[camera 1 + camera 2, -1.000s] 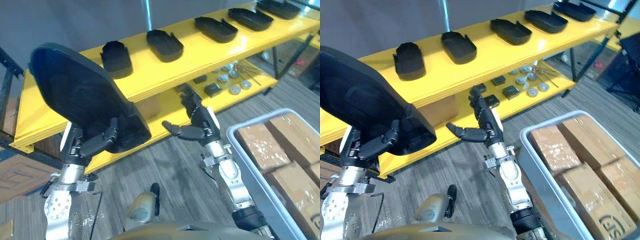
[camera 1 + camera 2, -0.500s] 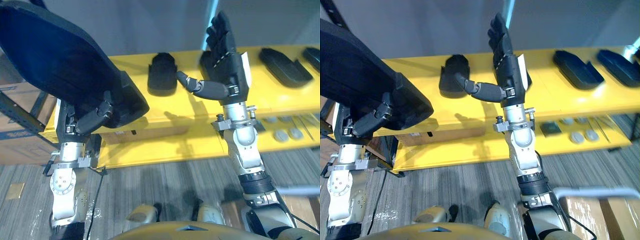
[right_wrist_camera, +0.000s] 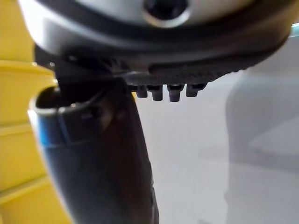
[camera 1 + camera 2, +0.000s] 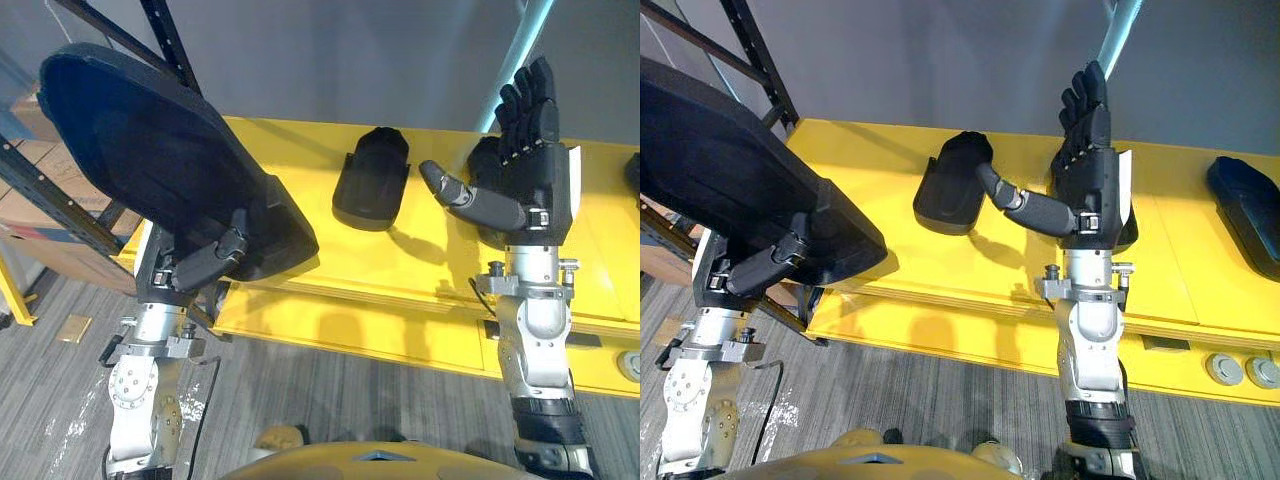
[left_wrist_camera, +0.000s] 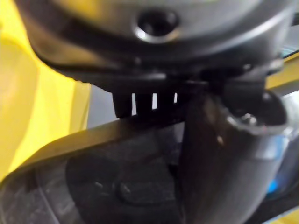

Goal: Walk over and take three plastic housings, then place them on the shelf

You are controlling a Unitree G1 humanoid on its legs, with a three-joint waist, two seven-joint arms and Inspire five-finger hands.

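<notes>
The left hand (image 4: 207, 264) grips a big black housing (image 4: 140, 160) in front of the yellow shelf (image 4: 300, 150). The right hand (image 4: 528, 175) is open, held up by the shelf.

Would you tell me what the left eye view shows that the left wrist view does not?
Left eye view: the right hand raised with straight fingers, and a small housing lying on the yellow shelf. Left wrist view: fingertips in a row by the rim of the large housing. Both: the left hand gripping that housing, thumb across it, yellow shelf beyond.
</notes>
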